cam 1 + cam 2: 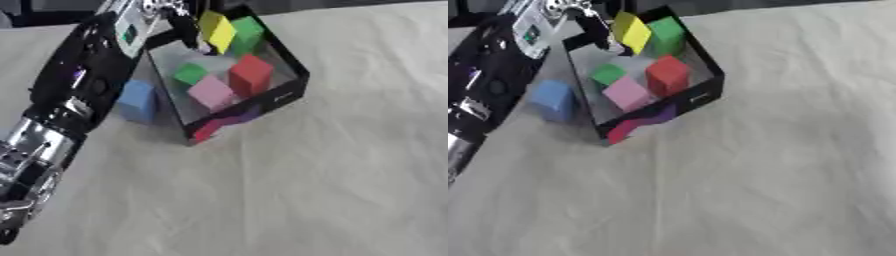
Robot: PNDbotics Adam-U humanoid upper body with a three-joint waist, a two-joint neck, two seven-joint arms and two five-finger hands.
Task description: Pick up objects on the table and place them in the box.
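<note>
A black open box [296, 75] stands at the upper middle of the cloth-covered table. Inside lie a red block [252, 74], a pink block [211, 92], a small green block [190, 73] and a larger green block [248, 31] at the far corner. My left arm reaches in from the left, and my left hand [184, 27] is over the box's far left corner. Its dark fingers are curled against a tilted yellow block [217, 31], held above the box floor. A blue block [137, 100] stands on the table just left of the box, beside my forearm. My right hand shows in no view.
My left forearm [79, 85] lies along the left side, close over the blue block. The pale cloth [332, 190] stretches wide to the right of the box and in front of it. The box's near wall carries a coloured print [219, 124].
</note>
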